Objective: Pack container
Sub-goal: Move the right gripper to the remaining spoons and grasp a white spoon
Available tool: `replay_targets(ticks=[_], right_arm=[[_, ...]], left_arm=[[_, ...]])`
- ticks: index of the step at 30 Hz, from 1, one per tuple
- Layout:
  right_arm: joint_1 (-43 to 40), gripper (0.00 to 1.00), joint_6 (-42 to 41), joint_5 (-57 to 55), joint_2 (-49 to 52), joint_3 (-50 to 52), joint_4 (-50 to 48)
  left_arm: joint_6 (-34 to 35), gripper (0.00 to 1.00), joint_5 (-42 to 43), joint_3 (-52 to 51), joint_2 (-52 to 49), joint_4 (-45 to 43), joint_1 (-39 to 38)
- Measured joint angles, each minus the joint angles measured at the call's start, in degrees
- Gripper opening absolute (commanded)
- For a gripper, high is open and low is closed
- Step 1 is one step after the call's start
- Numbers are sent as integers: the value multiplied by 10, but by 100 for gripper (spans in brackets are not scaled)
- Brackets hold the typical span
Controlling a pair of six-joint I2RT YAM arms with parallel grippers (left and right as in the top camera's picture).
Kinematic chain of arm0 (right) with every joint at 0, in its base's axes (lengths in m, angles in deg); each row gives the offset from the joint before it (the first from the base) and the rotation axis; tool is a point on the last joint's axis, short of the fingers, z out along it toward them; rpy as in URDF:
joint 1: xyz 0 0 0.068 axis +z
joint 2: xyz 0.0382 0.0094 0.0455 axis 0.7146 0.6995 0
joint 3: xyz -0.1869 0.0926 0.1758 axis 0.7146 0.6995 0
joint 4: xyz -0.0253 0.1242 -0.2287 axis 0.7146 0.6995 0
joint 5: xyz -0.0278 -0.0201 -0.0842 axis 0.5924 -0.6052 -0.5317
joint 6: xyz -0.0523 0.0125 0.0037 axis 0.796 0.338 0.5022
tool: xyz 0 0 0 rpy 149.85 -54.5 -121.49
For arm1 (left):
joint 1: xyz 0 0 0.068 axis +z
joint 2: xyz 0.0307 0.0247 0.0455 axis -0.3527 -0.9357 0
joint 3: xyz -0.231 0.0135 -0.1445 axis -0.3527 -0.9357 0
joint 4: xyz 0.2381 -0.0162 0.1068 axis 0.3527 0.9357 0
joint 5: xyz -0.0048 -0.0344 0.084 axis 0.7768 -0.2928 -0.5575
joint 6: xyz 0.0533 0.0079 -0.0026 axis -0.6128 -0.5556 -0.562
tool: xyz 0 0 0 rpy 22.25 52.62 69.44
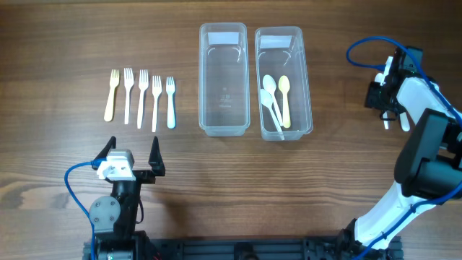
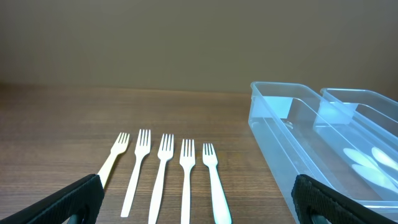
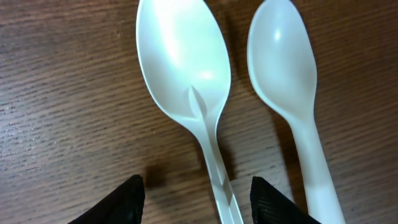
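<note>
Faint moulded mark on the floor of the left container [image 1: 223, 108], too small to read. Just beside it, the right container [image 1: 305, 79], three spoons [image 1: 278, 101] inside, bowls toward the far end. Both lengthwise away from the robot. Left of them on the surface [image 1: 58, 43], five forks [image 1: 142, 97], tines far. Left gripper [image 1: 132, 144] wide open, empty. Right gripper [image 3: 194, 193] partly open astride the handle of a white spoon [image 3: 183, 62], not gripping; second spoon [image 3: 283, 56] alongside.

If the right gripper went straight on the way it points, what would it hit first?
Most likely the white spoon lying between the right gripper's fingers; how far off is unclear.
</note>
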Motion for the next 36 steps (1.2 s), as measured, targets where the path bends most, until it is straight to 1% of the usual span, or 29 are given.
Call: replay_targets(ticks=[4, 12, 14, 17, 20, 21, 26, 32, 36], right_arm=[[0, 49, 13, 5, 6, 0, -10], [-3, 50, 47, 30, 12, 1, -38], [-5, 47, 49, 37, 13, 1, -43], [-7, 45, 51, 51, 15, 1, -46], [-9, 39, 52, 62, 16, 1, -47], [-9, 35, 53, 65, 16, 1, -47], [-9, 4, 52, 81, 17, 1, -47], [-11, 4, 45, 98, 18, 1, -47], [-13, 4, 20, 116, 18, 1, -47]], left_arm=[[0, 100, 0, 0, 0, 0, 0], [0, 100, 0, 0, 0, 0, 0], [0, 100, 0, 0, 0, 0, 0], [0, 100, 0, 0, 0, 0, 0], [0, 100, 0, 0, 0, 0, 0], [0, 100, 0, 0, 0, 0, 0], [0, 100, 0, 0, 0, 0, 0], [0, 100, 0, 0, 0, 0, 0], [0, 100, 0, 0, 0, 0, 0]])
